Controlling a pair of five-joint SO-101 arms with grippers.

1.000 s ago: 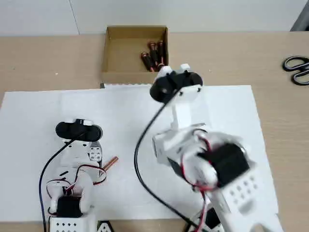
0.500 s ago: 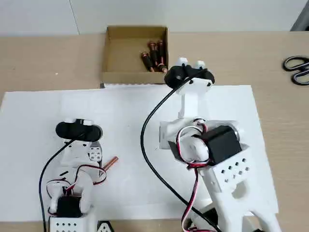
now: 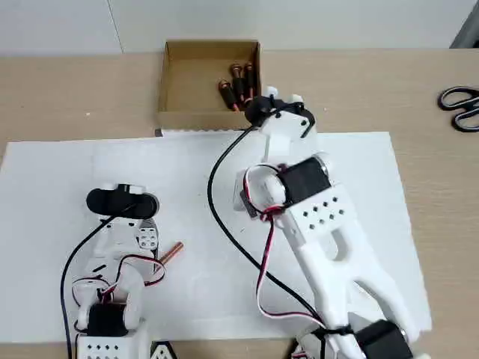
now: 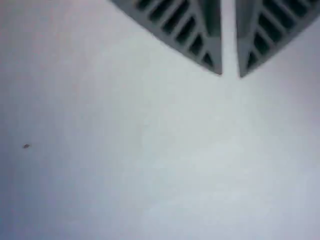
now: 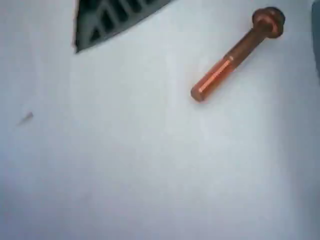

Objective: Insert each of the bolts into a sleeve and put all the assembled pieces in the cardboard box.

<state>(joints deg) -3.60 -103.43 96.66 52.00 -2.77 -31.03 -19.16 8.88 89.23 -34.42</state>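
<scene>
A loose copper bolt [image 3: 171, 253] lies on the white paper [image 3: 60, 172], close beside the folded arm at the near left, whose gripper [image 3: 120, 203] points down. The other arm stretches to the near right corner of the cardboard box [image 3: 179, 82]; its gripper [image 3: 282, 101] has its fingers apart at the rim. Several copper pieces [image 3: 238, 84] lie in the box's right half. In the right wrist view the bolt [image 5: 232, 57] lies flat on paper and my right gripper [image 5: 196, 60] is wide open, empty. My left gripper [image 4: 229, 74] hangs shut over bare paper.
Black scissors [image 3: 460, 106] lie at the table's far right edge. The wooden table [image 3: 374, 82] surrounds the paper. Black cables trail from both arms across the paper. The left half of the box floor is bare.
The stretched arm has swung and reached farther forward, bringing its gripper from over the paper's far edge to the box's corner. The folded arm and the loose bolt have stayed still.
</scene>
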